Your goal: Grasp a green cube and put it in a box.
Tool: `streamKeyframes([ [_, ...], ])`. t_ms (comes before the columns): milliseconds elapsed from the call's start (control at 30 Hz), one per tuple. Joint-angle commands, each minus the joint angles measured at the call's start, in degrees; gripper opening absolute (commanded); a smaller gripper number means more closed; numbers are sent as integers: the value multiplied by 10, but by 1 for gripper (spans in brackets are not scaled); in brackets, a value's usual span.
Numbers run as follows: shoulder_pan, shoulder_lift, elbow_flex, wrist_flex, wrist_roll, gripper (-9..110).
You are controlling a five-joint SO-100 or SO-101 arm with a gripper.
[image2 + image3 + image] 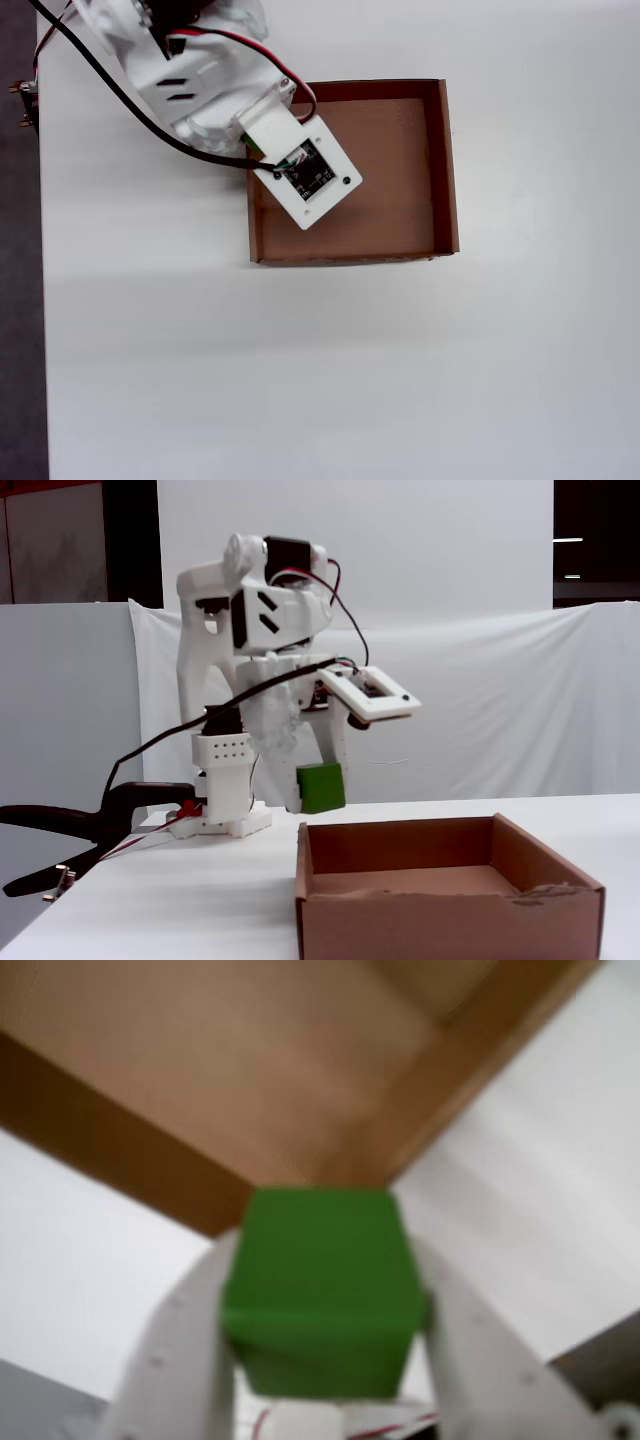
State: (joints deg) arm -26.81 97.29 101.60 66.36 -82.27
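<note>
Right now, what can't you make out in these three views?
- Green cube in the overhead view: almost wholly hidden under the arm's camera plate.
- Gripper fingertips: covered by the cube in the wrist view, small and dim in the fixed view.
- Box floor: mostly hidden by its front wall in the fixed view; the wrist view is blurred.
- Whether the cube is past the box's wall: not certain.

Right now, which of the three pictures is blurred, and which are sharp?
The wrist view is soft all over: the green cube, the fingers and the box have smeared edges. The overhead view is sharp and evenly lit. The fixed view is sharp too, though dimmer, with dark background patches.
</note>
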Motion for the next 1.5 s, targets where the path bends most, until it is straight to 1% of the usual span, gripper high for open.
streamKeyframes([
  [0, -12, -12, -48, 3, 3, 13],
  [433, -61, -107, -106, 9, 31, 12],
  [800, -56, -202, -189, 6, 47, 12],
  [1467, -69, -288, -203, -8, 49, 13],
])
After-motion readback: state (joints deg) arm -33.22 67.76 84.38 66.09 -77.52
